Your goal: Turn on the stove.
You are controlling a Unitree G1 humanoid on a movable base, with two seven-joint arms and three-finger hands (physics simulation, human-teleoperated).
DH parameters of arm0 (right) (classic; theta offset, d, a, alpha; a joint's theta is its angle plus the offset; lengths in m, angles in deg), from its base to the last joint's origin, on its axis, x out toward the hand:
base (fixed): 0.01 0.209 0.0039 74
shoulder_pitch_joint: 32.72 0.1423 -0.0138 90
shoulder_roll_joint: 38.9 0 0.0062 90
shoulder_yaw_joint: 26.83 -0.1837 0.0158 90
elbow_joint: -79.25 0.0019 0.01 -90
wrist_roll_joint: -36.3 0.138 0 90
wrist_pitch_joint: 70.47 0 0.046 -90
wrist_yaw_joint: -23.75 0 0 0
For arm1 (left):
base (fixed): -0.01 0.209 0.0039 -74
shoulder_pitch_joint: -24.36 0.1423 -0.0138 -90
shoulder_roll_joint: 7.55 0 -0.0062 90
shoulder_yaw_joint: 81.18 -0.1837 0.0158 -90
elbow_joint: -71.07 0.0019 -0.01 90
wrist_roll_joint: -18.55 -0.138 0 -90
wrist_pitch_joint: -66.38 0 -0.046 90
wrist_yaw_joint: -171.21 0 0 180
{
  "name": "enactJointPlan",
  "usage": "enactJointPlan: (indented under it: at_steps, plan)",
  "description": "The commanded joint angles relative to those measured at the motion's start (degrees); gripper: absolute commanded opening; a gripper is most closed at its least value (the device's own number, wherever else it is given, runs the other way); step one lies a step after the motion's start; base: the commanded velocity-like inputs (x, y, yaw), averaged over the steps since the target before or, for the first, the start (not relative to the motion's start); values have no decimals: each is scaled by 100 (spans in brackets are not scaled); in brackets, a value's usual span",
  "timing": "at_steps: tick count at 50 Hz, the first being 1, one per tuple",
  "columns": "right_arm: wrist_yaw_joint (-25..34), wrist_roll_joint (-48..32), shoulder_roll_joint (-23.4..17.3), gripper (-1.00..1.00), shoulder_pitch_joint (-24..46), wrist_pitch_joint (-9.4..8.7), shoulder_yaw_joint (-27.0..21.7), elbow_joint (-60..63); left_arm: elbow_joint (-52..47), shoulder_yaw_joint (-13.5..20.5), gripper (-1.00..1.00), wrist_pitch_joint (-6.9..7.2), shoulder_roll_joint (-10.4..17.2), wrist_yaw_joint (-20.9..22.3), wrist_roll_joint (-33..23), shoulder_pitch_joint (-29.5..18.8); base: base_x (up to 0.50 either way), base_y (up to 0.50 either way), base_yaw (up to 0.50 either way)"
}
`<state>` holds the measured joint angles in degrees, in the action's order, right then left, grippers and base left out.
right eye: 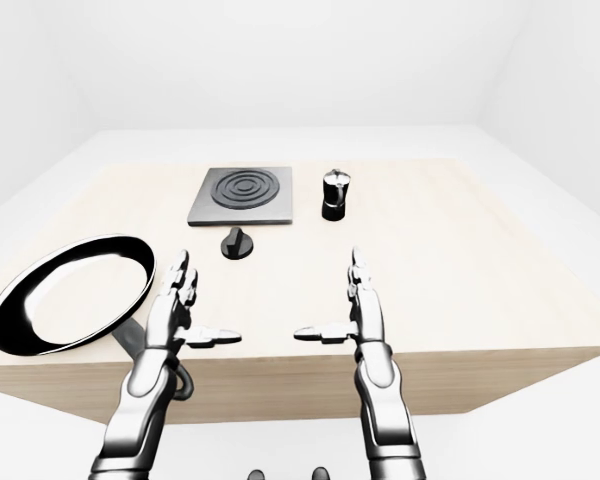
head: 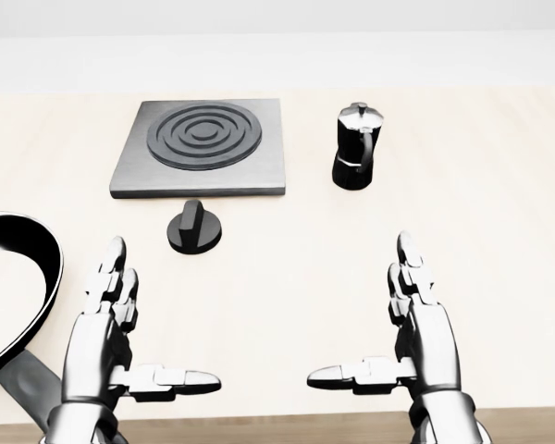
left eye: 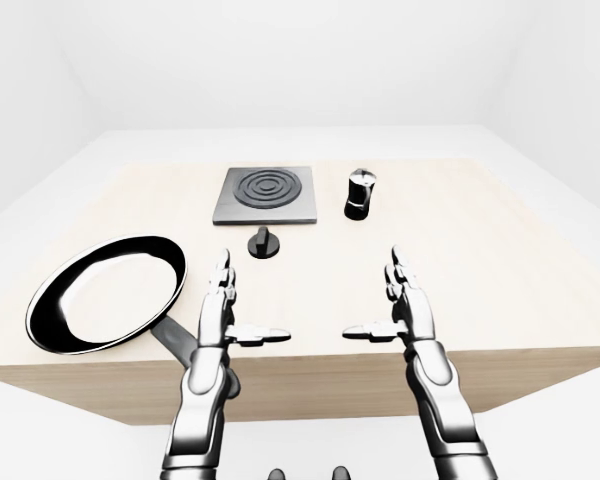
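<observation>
A black frying pan (left eye: 105,293) with a pale inner surface lies at the left of the left-eye view, on the light wooden bench (left eye: 500,260). Its dark handle runs toward the lower right and passes behind the left forearm.

Right of the pan, in the lower left of the head view, the left hand (head: 120,333) hovers over the bench with its fingers spread apart and nothing held: the fingers (head: 111,273) point toward the top of the frame and the thumb sticks out to the right.

Above this hand, a little left of centre in the head view, sits the round black knob (head: 194,228) with a raised ridge across its top. It lies on the bench, apart from both hands and just below the stove. The stove (head: 203,146) is a flat dark grey square plate with concentric rings, in the upper left-centre of the head view.

Right of the stove, near it but not touching, a small moka pot (head: 356,146) stands upright, silver on top and black below.

In the lower right of the head view, the right hand (head: 412,338) mirrors the left: fingers apart, empty, thumb pointing left toward the other thumb, with a gap between the 2.
</observation>
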<state>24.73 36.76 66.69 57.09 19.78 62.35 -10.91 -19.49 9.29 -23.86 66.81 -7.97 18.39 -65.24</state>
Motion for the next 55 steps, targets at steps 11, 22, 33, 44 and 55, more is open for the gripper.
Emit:
enactJointPlan:
  at_steps: [11,22,33,44,55]
  plan:
    - [187,62,-60,100,-64,66,-121,-12,-84,43,100,-76,28,153,-87,118,0,0,0]
    - [168,35,-55,100,-55,114,-115,-59,-16,63,100,-145,37,174,-54,99,0,0,0]
    - [146,25,-56,100,-68,86,-116,1,-11,38,100,-134,38,207,-64,98,22,0,0]
    - [129,36,-58,100,-45,27,-128,33,-49,45,100,-109,39,219,-57,103,32,0,0]
    - [129,33,-58,100,-48,39,-122,23,-14,28,100,-128,33,236,-68,97,32,0,0]
